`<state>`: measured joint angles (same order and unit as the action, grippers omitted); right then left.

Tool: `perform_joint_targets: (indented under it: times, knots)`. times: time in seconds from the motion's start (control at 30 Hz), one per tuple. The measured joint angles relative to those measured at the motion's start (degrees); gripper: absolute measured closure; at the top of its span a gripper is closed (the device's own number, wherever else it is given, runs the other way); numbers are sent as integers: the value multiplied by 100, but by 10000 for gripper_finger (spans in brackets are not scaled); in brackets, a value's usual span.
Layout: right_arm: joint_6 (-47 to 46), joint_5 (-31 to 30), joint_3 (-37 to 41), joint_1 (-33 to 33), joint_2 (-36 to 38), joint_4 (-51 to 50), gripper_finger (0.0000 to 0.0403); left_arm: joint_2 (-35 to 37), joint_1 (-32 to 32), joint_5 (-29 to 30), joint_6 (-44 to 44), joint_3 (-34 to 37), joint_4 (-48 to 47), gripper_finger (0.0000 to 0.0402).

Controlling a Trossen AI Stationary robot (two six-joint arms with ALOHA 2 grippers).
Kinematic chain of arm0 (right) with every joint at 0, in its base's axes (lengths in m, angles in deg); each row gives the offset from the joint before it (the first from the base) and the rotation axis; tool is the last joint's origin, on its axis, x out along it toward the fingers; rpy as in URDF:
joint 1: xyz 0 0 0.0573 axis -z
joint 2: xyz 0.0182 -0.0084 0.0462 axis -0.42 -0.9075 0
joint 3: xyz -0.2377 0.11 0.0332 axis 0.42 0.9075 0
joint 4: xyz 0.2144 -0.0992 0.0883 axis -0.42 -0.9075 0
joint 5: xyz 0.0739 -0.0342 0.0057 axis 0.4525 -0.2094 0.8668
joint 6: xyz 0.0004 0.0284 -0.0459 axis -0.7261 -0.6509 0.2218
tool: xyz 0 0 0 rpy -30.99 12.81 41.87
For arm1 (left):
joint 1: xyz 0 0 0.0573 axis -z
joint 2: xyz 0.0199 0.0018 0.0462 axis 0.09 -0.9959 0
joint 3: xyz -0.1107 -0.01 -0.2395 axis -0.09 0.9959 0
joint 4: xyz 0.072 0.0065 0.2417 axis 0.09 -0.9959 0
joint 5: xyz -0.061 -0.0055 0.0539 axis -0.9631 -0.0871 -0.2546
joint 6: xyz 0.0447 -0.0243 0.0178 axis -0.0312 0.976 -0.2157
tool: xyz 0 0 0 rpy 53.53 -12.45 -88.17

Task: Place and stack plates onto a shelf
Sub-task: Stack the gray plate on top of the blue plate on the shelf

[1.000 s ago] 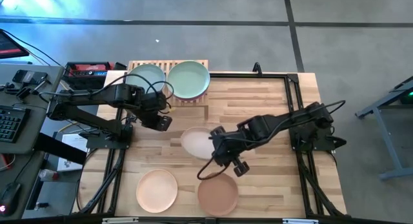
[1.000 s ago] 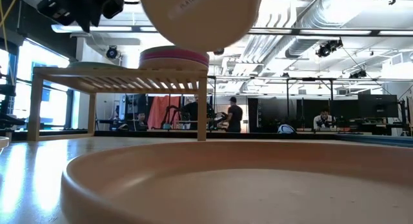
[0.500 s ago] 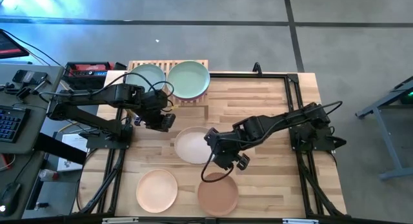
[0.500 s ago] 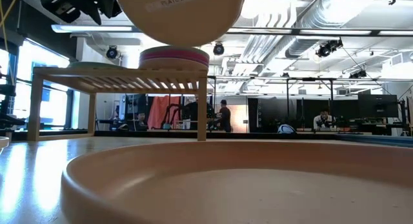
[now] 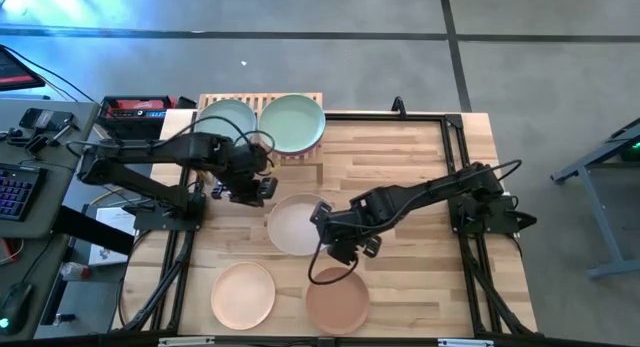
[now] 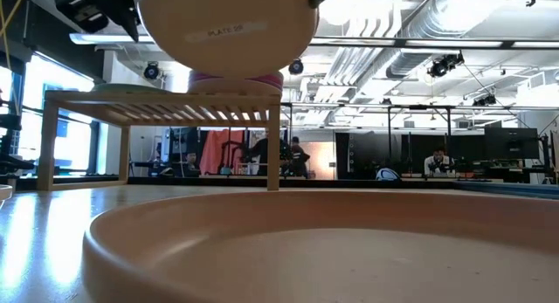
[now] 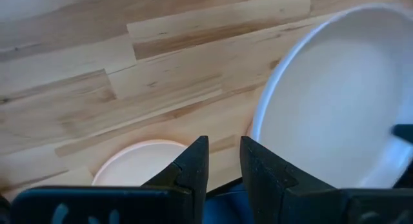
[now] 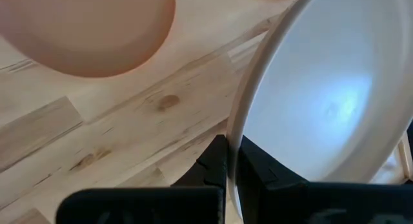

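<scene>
Since the earlier frame the right pincer (image 5: 322, 225), clamped on the cream plate's (image 5: 293, 225) rim, has lowered it a little, still above the desk (image 5: 400, 157) near the slightly parted, empty left pincer (image 5: 251, 187). A thin edge grip could slip. Two green plates top the shelf's (image 5: 262, 99) stacks

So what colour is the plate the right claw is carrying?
Cream, nearly white. The plate pinched at its rim by the right claw shows best in the high view.
</scene>
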<state>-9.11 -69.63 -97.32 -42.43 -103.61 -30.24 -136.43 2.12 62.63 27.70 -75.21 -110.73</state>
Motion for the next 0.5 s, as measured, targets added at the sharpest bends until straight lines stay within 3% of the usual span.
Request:
perform_joint_targets:
  times: [0.5]
  knots:
    - [-63,-81,0,84,-17,29,403,-581,28,-28,-436,0,593,326]
